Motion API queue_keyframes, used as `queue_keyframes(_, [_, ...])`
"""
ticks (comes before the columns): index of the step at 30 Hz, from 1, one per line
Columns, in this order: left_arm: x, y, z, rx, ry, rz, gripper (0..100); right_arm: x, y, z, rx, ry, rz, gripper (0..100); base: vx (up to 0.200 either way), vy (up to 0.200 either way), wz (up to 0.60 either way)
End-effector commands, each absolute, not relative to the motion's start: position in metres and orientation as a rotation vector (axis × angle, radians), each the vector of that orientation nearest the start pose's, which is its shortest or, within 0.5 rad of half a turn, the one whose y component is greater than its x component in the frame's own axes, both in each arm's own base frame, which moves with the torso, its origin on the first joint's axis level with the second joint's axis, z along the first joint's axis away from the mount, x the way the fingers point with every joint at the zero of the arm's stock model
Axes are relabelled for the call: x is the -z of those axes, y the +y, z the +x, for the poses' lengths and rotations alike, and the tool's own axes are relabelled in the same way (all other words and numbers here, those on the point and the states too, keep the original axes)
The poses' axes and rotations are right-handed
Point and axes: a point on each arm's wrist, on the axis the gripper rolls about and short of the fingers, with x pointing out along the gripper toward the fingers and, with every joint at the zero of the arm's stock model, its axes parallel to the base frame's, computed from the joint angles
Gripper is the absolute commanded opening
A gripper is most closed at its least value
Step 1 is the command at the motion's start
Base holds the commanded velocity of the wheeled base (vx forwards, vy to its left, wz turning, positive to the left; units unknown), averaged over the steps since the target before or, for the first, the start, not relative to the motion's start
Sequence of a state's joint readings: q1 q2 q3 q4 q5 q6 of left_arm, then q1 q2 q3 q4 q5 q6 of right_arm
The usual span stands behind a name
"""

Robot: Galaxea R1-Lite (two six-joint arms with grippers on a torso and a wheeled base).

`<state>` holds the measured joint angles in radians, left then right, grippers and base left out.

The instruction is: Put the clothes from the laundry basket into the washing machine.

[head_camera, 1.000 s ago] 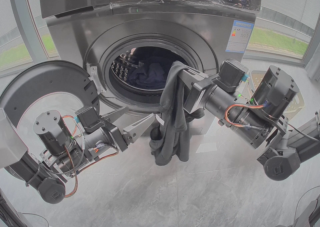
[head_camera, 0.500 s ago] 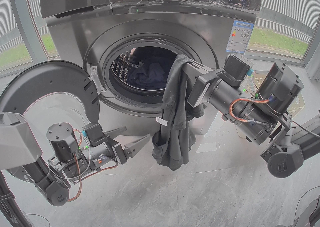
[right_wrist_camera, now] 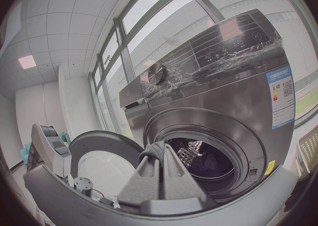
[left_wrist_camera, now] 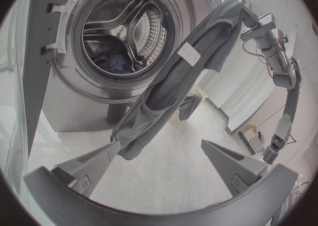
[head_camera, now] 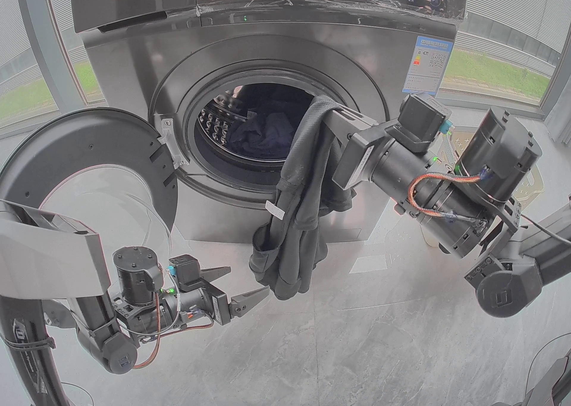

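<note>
The left arm sits low over the floor in front of the washer's open door (head_camera: 89,151), its forearm level and its wrist aimed at the hanging cloth. The left gripper (head_camera: 248,280) is spread wide and holds nothing. In the left wrist view one of its fingertips (left_wrist_camera: 114,145) lies just beside the lowest fold of the garment; whether it touches cannot be told.

The round door stands swung out on its hinge on the robot's left. Behind it, the washing machine (head_camera: 267,26) has its porthole uncovered. Inside the drum (head_camera: 220,121) a small heap of dark blue clothes (head_camera: 264,127) lies at the bottom.

A dark grey garment (head_camera: 300,205) hangs in front of the right part of the opening. Its top is level with the porthole, and its bunched lower end dangles outside the machine, near the floor. A white label shows on its side.

The right arm comes in from the right, raised and stretched towards the porthole. The right gripper (head_camera: 333,118) is clamped narrow on the garment's top edge, and cloth bulges over the pressed-together fingers (right_wrist_camera: 150,173).

Further right, beside the machine, stands the pale perforated laundry basket (right_wrist_camera: 309,147).
</note>
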<state>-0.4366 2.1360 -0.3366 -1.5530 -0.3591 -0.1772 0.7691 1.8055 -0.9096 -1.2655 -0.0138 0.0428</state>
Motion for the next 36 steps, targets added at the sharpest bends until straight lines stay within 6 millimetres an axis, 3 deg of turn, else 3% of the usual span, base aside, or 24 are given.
queue_keyframes(1, [-0.026,-0.131,0.272,0.764,0.350,-0.157,100,-0.240,0.234,0.239,-0.760,-0.334,0.186,0,0.000,0.000,0.00])
queue_keyframes(13, [0.008,-0.151,0.302,0.782,0.352,-0.136,100,-0.238,0.236,0.238,-0.767,-0.330,0.186,0,0.000,0.000,0.00])
queue_keyframes(36, [0.028,-0.165,0.340,0.773,0.276,-0.130,100,-0.234,0.244,0.236,-0.786,-0.316,0.186,0,0.000,0.000,0.00])
